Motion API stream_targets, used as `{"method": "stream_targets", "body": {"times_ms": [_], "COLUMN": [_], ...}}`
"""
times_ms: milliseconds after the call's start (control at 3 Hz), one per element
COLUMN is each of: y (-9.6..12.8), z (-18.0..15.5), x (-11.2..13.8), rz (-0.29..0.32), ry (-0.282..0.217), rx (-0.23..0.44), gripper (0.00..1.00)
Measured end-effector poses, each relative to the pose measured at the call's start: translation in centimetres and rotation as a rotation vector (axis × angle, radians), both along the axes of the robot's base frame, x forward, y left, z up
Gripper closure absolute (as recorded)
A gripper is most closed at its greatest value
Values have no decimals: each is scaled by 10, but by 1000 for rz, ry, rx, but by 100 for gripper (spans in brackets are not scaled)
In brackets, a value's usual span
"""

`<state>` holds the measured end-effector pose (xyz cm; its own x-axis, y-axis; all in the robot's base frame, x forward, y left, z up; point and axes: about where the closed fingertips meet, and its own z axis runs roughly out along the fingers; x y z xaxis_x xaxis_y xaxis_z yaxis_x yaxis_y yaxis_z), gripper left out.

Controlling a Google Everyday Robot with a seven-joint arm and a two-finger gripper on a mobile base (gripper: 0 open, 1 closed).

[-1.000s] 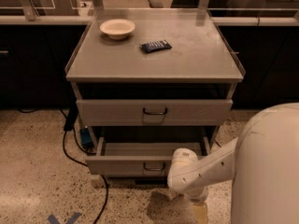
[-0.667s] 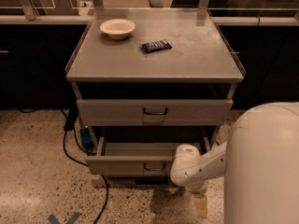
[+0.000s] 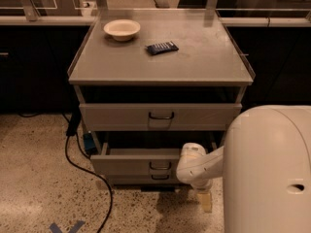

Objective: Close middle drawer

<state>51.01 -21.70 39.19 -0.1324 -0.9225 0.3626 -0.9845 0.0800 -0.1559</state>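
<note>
middle drawer (image 3: 127, 165): i see it pulled out, below the top drawer (image 3: 116, 116).
gripper (image 3: 206, 201): low, just right of the middle drawer front.
gripper state: i cannot tell.

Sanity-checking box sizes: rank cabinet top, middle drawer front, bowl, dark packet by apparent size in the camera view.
1. cabinet top
2. middle drawer front, partly hidden by the arm
3. bowl
4. dark packet
The bowl sits farther back, so it may look smaller. Gripper hangs below the drawer front's right end.
</note>
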Motion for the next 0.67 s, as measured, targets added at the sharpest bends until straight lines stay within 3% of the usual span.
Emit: {"method": "stream_targets", "body": {"times_ms": [667], "y": [19], "z": [2], "x": [46], "rz": [90], "ry": [-161], "rx": [-4], "gripper": [0]}}
